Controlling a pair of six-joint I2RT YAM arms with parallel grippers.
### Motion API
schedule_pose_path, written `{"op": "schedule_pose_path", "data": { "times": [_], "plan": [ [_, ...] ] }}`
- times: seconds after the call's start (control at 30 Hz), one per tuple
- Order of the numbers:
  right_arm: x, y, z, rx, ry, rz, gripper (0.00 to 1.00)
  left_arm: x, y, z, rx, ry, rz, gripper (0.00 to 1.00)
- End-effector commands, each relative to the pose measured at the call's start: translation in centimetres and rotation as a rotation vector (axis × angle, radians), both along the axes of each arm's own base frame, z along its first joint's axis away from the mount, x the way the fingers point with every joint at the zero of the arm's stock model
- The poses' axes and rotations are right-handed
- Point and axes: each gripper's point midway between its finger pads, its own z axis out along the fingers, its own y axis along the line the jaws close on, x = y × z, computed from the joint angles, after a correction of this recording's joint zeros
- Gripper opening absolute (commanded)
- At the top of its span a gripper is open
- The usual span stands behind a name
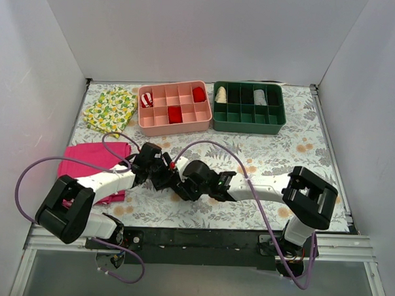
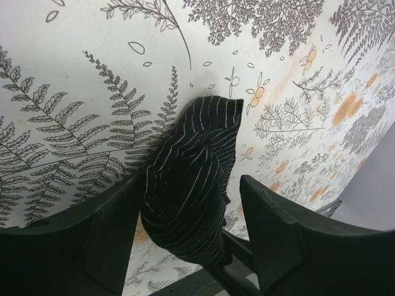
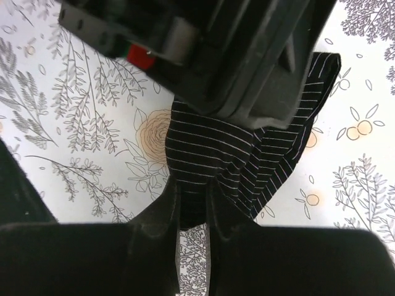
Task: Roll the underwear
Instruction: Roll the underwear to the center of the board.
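Observation:
The underwear [image 2: 191, 179] is black fabric with thin white stripes, bunched into a loose roll on the floral table cover. In the left wrist view it lies between my left gripper's [image 2: 192, 185] spread fingers and touches the left finger [image 2: 105, 234]. That gripper is open. In the right wrist view my right gripper [image 3: 192, 188] is shut on one end of the underwear [image 3: 203, 148], with the left gripper's body [image 3: 234, 49] just above it. In the top view the two grippers, left [image 1: 161, 171] and right [image 1: 180, 185], meet at the table's near middle and hide the garment.
A folded magenta cloth [image 1: 92, 158] lies behind and partly under the left arm. A yellow lemon-print cloth [image 1: 109, 109] lies at the back left. A pink divided tray [image 1: 175, 129] and a green divided tray [image 1: 247, 128] hold rolled items at the back. White walls enclose the table.

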Motion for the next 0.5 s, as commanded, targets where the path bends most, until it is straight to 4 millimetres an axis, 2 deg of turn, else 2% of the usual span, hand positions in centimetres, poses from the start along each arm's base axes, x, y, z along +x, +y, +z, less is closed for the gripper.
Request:
{"op": "schedule_pose_path", "data": {
  "times": [0.0, 0.03, 0.07, 0.13, 0.17, 0.33, 0.47],
  "plan": [
    [-1.8, 0.2, 0.1, 0.125, 0.211, 0.025, 0.04, 0.6, 1.1, 0.9, 0.040, -0.043, 0.018, 0.66],
    [-1.2, 0.3, 0.4, 0.154, 0.227, 0.017, 0.04, 0.7, 1.2, 1.1, 0.040, -0.050, 0.024, 0.68],
    [-1.7, 0.3, 0.3, 0.169, 0.277, 0.031, 0.04, 0.8, 1.2, 1.3, 0.040, -0.057, 0.029, 0.69],
    [-1.1, 0.3, 0.5, 0.214, 0.332, 0.006, 0.04, 1.2, 1.6, 1.9, 0.044, -0.078, 0.054, 0.72],
    [-1.4, 0.3, 0.6, 0.232, 0.371, 0.019, 0.04, 1.3, 1.8, 2.1, 0.046, -0.088, 0.063, 0.73],
    [-0.7, -0.5, -0.4, 0.269, 0.530, -0.035, 0.04, 1.5, 3.0, 3.6, 0.050, -0.153, 0.134, 0.77],
    [-0.7, -1.0, -1.0, 0.317, 0.657, -0.058, 0.04, 1.2, 3.4, 3.9, 0.033, -0.186, 0.147, 0.77]
  ]
}}
